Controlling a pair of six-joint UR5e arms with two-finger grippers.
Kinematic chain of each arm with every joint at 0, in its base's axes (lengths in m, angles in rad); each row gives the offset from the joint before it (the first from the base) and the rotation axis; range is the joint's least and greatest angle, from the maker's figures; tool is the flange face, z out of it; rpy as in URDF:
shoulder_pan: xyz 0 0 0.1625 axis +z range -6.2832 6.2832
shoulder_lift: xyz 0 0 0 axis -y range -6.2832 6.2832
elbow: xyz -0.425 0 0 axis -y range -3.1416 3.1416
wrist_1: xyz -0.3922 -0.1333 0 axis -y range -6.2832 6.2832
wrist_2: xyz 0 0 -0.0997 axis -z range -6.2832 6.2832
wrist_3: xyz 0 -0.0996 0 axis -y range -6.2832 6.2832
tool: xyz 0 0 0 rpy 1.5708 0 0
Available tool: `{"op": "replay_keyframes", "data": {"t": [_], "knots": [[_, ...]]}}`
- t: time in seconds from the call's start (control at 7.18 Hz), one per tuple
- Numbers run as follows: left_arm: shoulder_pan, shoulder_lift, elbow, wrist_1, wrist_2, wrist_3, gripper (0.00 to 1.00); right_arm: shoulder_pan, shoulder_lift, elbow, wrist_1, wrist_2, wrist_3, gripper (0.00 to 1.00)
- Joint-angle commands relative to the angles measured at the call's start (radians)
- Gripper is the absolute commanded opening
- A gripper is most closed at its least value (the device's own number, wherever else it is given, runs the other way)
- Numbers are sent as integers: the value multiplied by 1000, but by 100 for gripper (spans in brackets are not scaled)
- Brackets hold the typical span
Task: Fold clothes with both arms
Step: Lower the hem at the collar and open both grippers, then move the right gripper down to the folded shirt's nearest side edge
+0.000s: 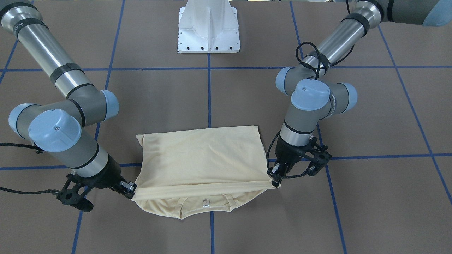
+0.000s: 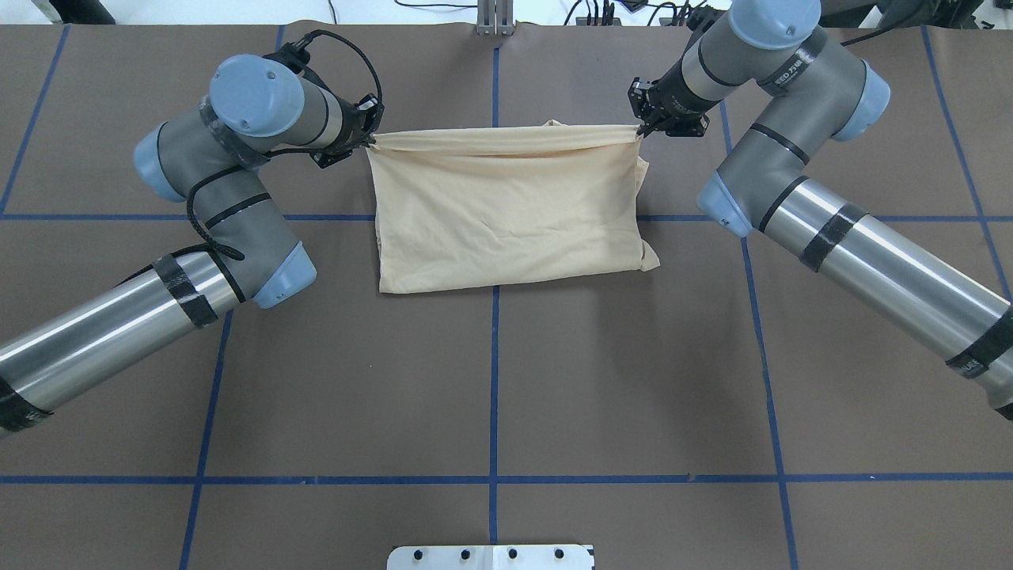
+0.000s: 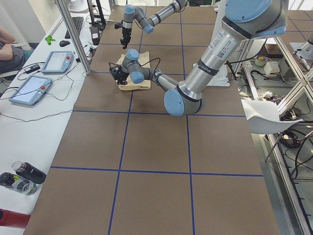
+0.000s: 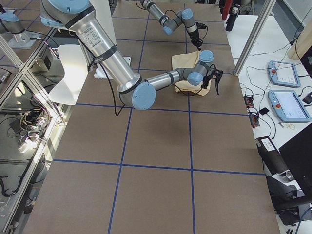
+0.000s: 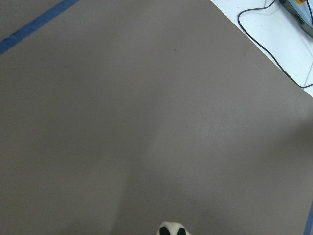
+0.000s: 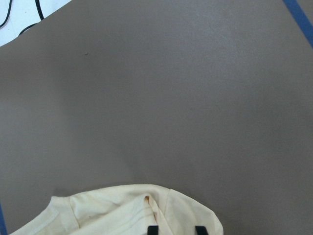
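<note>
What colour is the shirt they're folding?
The shirt is pale cream-yellow; it shows best in the overhead exterior view.

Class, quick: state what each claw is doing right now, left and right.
Left claw: closed, holding the shirt corner.
Right claw: opening, letting go of the shirt's other corner.

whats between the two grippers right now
One edge of the shirt spans the whole gap: the left gripper pinches one end and the right gripper is releasing the other. It runs straight between them, clearest in the overhead exterior view.
</note>
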Motion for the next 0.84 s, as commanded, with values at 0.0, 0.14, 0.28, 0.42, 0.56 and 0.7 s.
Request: {"op": "replay_keyframes", "data": {"t": [0.0, 0.14, 0.28, 0.42, 0.56, 0.7], "knots": [[0, 0, -2, 0, 0, 2, 98, 0, -1, -1, -1, -1, 2, 99], [-1, 4, -2, 0, 0, 5, 98, 0, 1, -1, -1, -1, 2, 99], [-1, 4, -4, 3, 0, 8, 99, 0, 1, 0, -1, 2, 3, 99], [-3, 3, -25, 10, -2, 6, 99, 0, -3, 18, 2, 3, 3, 99], [-3, 3, -53, 14, -5, 3, 98, 0, -42, 82, 2, 8, 5, 100], [-3, 6, -62, 16, -3, -3, 98, -44, -105, 176, -1, 6, 14, 100]]}}
